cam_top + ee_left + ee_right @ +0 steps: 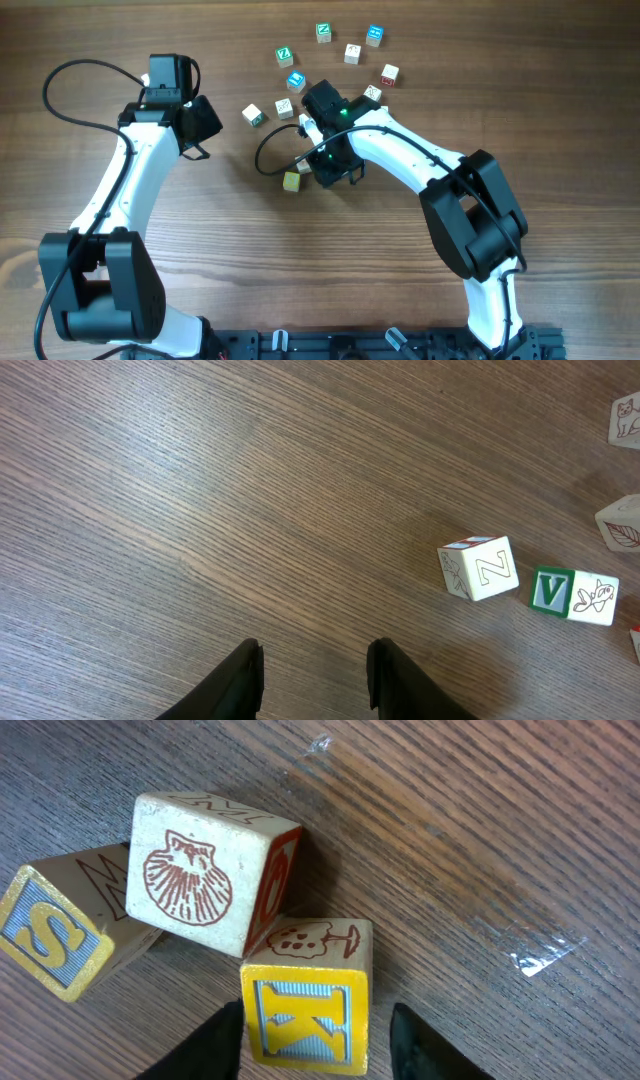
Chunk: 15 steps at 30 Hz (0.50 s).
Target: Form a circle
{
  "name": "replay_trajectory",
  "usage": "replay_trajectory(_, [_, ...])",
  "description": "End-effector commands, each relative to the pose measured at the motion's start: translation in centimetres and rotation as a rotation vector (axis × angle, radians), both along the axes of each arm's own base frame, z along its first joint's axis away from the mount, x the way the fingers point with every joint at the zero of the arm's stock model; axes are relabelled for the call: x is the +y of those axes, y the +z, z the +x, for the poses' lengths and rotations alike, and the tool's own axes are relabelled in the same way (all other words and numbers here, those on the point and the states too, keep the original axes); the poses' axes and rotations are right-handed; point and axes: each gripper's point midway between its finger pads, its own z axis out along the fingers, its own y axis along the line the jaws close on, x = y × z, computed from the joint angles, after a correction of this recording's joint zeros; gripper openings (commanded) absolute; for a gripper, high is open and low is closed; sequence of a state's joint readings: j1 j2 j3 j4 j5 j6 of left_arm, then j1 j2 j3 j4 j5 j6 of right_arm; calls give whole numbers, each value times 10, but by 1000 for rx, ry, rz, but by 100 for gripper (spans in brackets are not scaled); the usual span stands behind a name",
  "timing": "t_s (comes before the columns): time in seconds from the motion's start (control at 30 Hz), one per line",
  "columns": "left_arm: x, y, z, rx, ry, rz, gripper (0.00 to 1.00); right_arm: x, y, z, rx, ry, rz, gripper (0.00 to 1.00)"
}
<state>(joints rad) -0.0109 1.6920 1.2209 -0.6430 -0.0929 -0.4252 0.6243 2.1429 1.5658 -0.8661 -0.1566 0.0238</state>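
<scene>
Yellow K block (305,1015) sits inside the claw (315,1025), touching the shell block (205,870)

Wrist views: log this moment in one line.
left gripper: open, empty | right gripper: open around K block | shell block: beside K block | circle: not formed

Right wrist view: K block (303,1020), at 6 o'clock, bears a yellow K on a blue, yellow-framed face. S block (50,935), at 9 o'clock, bears a yellow S on blue. Left wrist view: Z block (478,568), at 3 o'clock, bears an outlined Z. V block (551,590), just beside it, bears a green V on white. From overhead most of the lettering is too small to read.
</scene>
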Motion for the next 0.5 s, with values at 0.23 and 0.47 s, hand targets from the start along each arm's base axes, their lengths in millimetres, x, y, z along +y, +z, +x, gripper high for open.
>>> replay_trajectory(0.23, [2,-1,-2,3,8,8,25,4,73,53,-202,-53,54,61])
replay_trajectory(0.47, [-6,-2,-2,7,-14,-38,4,-48,80,91,-214,-245,62,63])
